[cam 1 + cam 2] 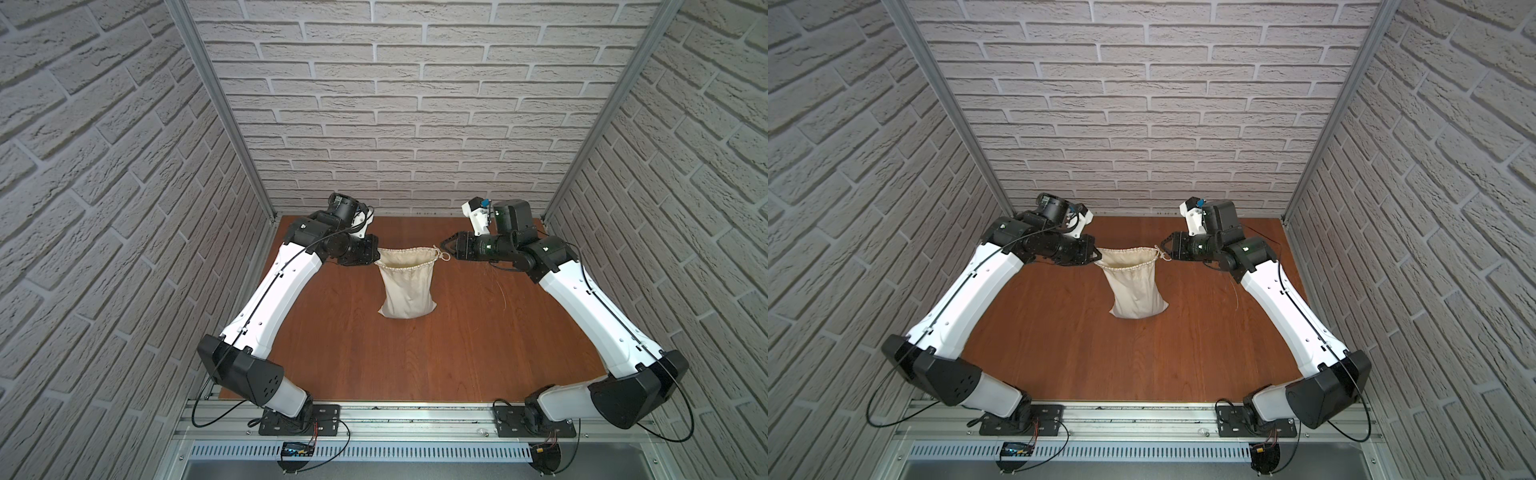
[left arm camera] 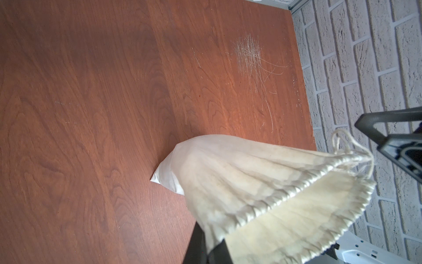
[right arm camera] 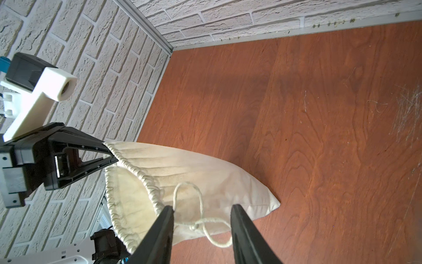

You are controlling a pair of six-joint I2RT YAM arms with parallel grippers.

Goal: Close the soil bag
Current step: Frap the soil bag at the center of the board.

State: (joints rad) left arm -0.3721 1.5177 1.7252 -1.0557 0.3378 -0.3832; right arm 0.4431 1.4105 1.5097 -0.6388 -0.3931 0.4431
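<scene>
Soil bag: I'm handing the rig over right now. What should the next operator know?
Left gripper: shut on the bag at its hem.
Right gripper: open, jaws either side of the cord loop, not gripping it.
The bag stands on the table, mouth wide open.
Done: hem pinned, cord lined up.
Left: close on the cord, then probably pull it away from the bag to cinch the mouth.

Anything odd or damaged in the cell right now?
Only wear: a patch of pale scratches on the right side of the table. No spill seen. The bag stands mouth open, pinched by the left gripper; its cord lies between the open jaws of the right gripper.
</scene>
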